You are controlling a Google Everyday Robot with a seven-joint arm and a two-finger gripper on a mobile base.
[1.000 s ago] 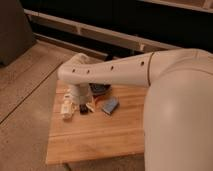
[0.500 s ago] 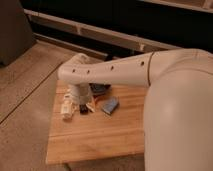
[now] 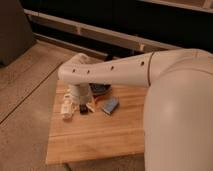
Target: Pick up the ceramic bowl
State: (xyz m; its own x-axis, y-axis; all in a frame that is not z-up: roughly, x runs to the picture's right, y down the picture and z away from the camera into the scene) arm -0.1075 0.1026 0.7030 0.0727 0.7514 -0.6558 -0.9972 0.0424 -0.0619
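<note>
The ceramic bowl (image 3: 100, 89) is a dark, glossy shape at the far side of the wooden table (image 3: 95, 140). It is mostly hidden behind my white arm (image 3: 110, 72). My gripper (image 3: 86, 106) hangs below the wrist, well above the table. It is just in front of the bowl and to its left.
A blue, flat object (image 3: 111, 105) lies right of the gripper. A small cream-coloured item (image 3: 66, 108) stands left of it. My large white body (image 3: 180, 120) fills the right side. Dark shelving (image 3: 125, 25) runs behind the table, and speckled floor (image 3: 25, 85) lies to the left.
</note>
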